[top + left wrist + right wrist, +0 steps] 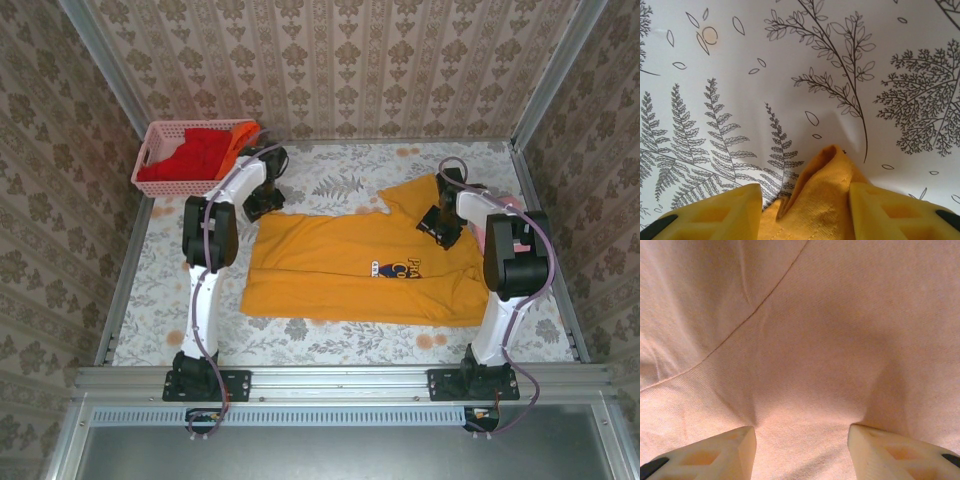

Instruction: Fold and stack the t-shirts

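The golden-yellow t-shirt [340, 270] lies with its near side folded over part of the logo, in the middle of the tabletop [330, 182], between the two arms. The left hand [804, 192] sits at its far left corner, fingers partway apart around a peaked fold of yellow cloth. Whether that fold is pinched or loose cannot be told. The right hand [802, 429], near the shirt's right end, is partway apart with nothing between its fingers. Its fingertips dimple cloth that looks pale pink up close, so it may be the yellow shirt or the pale pink t-shirt [505, 207] beside it. If the left corner slips free, the fold would likely run skew. If the right hand closes on the wrong layer, two garments could lift together. The shirt's long axis runs left to right, parallel to the near edge. The hem seems to point left and the collar right, with one sleeve toward the far wall.
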{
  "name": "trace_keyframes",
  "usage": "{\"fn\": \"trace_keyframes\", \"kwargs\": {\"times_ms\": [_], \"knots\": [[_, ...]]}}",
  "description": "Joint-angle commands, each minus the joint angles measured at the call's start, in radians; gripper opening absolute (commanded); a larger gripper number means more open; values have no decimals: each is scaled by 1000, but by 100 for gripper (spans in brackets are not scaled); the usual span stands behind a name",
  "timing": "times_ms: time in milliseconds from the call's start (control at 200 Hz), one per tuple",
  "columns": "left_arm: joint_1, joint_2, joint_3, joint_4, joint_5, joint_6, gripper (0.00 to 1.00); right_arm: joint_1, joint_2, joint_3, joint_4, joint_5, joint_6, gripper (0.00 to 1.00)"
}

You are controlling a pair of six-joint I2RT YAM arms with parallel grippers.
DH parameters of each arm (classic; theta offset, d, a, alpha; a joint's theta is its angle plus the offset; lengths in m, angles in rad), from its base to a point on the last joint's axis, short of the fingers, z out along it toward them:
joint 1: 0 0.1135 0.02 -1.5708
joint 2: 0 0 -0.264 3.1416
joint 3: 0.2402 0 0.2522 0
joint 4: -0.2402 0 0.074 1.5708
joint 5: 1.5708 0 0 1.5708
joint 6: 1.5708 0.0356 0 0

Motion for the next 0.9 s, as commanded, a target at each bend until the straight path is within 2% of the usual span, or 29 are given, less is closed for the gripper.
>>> {"fn": "trace_keyframes", "kwargs": {"times_ms": [0, 195, 320, 700, 895], "knots": [[-14, -38, 25, -16, -27, 7, 51, -1, 30, -29, -25, -16, -9, 54], [-12, -16, 87, -14, -30, 18, 63, -1, 25, -42, -14, -26, -7, 54], [-9, 29, 142, -43, -16, 17, 64, -1, 23, -45, -6, -33, -4, 54], [-10, 78, 121, -82, 30, -12, 55, -3, 38, -24, -13, -36, -4, 54], [-3, 107, 125, -76, 42, -16, 46, -3, 49, -2, -23, -44, 2, 54]]}}
